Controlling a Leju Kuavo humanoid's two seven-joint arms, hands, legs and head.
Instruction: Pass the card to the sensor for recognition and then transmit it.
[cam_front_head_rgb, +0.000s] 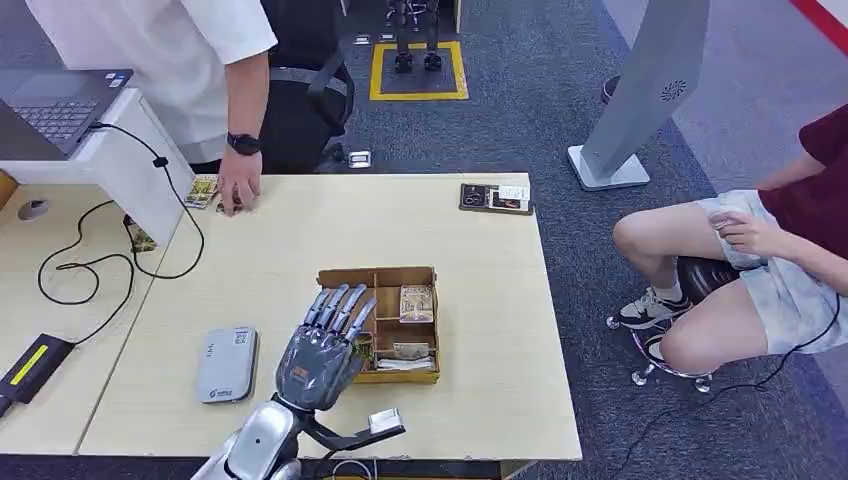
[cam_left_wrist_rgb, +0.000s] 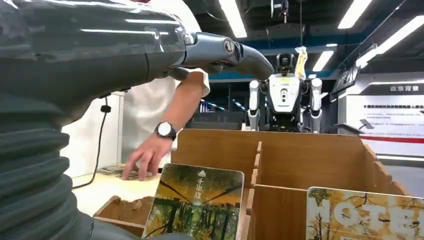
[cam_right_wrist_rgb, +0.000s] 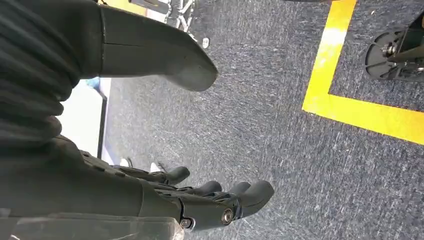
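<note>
Silver forearm (cam_front_head_rgb: 262, 440), glossy dark-grey left hand (cam_front_head_rgb: 322, 352), grey ribbed wrist cover (cam_left_wrist_rgb: 30, 165).

worktop (cam_front_head_rgb: 470, 290): pale wood
box (cam_front_head_rgb: 428, 375): brown
card (cam_left_wrist_rgb: 197, 205): autumn-forest print, orange and green
floor (cam_front_head_rgb: 520, 120): dark grey, yellow lines

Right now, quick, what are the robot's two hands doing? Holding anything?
Left hand: open, fingers spread above the wooden box, holding nothing.
Right hand: open, hanging over the carpet, holding nothing.
</note>
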